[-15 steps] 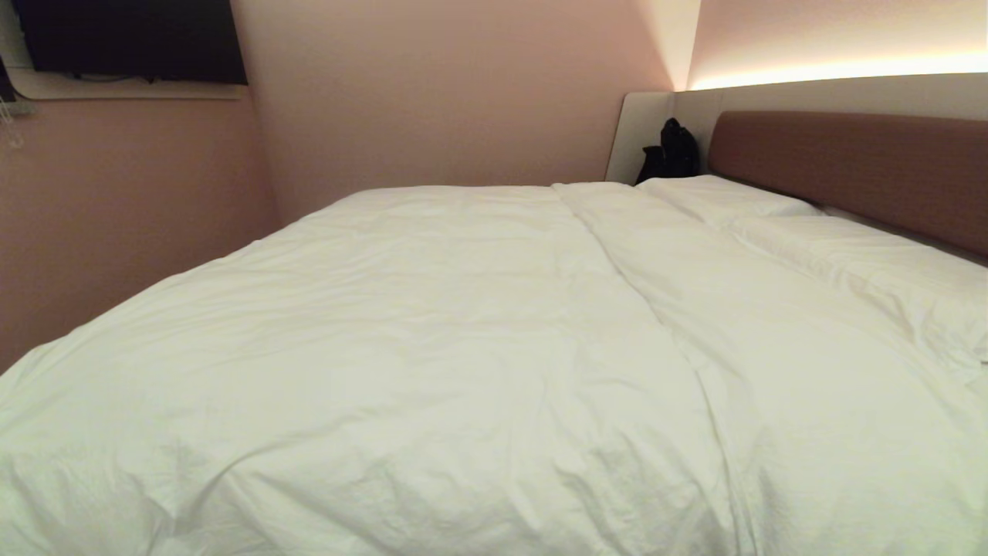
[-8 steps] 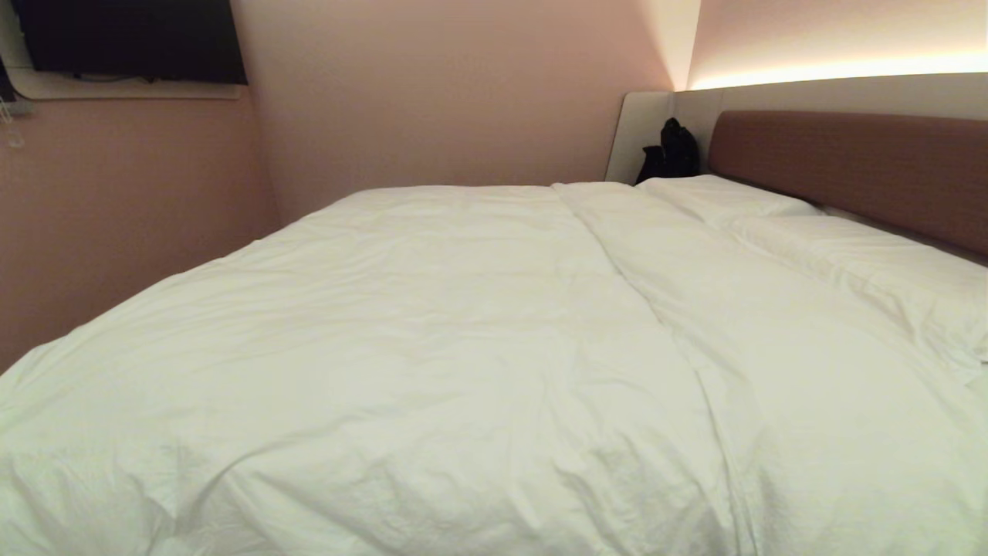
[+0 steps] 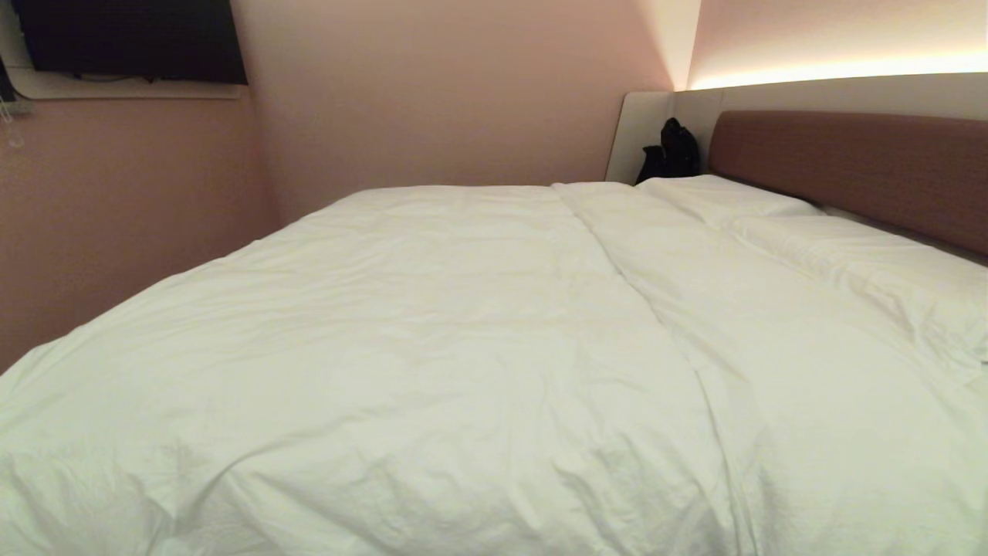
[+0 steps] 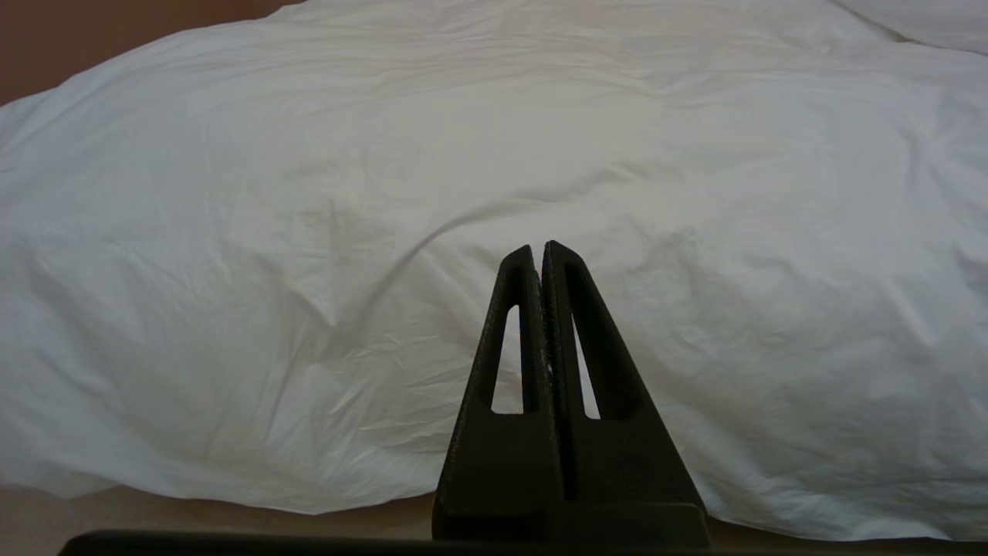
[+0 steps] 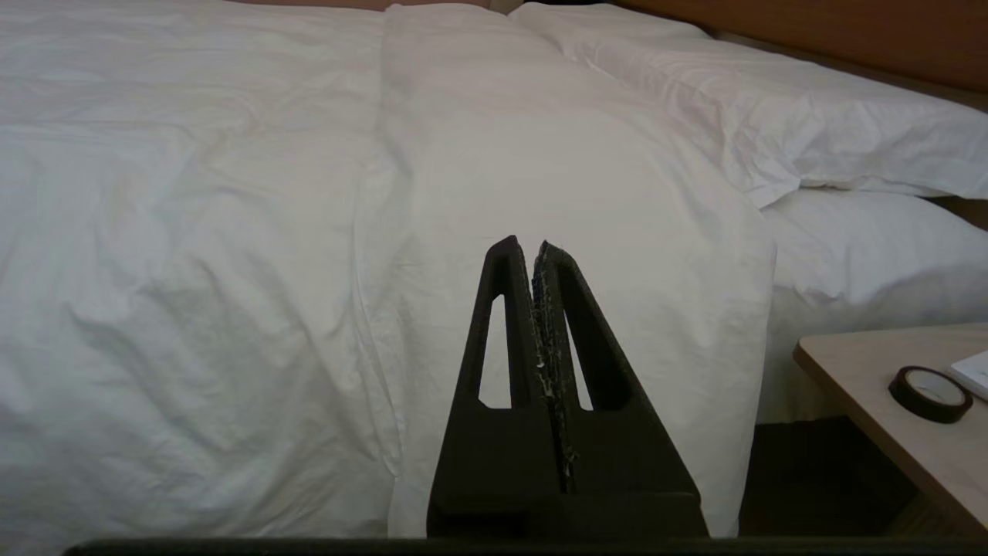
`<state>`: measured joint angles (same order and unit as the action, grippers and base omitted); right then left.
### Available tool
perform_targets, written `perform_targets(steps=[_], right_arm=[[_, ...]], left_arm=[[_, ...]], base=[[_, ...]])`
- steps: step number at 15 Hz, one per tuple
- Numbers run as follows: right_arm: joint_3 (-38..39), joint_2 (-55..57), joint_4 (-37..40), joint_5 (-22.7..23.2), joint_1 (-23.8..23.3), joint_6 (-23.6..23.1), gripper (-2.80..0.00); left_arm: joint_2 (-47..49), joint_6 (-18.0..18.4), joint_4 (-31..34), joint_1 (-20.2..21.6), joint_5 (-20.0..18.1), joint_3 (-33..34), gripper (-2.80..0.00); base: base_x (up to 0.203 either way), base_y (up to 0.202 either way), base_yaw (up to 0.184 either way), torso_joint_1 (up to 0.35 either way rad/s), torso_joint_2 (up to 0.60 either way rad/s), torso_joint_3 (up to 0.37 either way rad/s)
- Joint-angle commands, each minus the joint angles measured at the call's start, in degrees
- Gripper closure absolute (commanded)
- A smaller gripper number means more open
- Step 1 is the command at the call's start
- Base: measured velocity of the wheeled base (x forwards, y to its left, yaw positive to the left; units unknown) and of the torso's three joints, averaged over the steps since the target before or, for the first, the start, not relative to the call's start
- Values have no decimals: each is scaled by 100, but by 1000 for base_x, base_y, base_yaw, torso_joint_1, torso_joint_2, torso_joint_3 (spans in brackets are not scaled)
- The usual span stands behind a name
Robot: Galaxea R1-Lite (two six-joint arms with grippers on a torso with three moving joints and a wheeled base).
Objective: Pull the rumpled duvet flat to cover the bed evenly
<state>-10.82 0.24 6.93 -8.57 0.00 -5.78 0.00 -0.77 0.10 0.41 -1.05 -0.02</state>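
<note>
The thick, puffy white duvet (image 3: 432,347) lies spread across the wide bed with the reddish-brown padded headboard (image 3: 849,166), lightly wrinkled, its folded-back edge just short of the flat white pillows (image 3: 834,247). The left claw (image 4: 538,249) and right claw (image 5: 525,244) each point at the bed's near edge, fingers pressed together, gripping nothing.

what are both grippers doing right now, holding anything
Left gripper: shut, holding nothing, poised above the duvet.
Right gripper: shut, holding nothing, also clear of the duvet.
</note>
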Motion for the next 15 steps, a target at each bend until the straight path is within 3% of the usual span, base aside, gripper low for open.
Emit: perform_targets(steps=[1,5,15], right_arm=[[152,-7,-280,13,0,-100,0],[483,-7,-289,32,1,-252,0],[775,-7,-289,752,0,-284,0]], left_arm=[[0,-2,-1,2,-1,2,0],[0,-2,-1,2,-1,-1,0],[0,-2,-1,2,-1,2,0]], base=[[0,0,0,0,0,0],[0,0,0,0,0,0],[0,0,0,0,0,0]])
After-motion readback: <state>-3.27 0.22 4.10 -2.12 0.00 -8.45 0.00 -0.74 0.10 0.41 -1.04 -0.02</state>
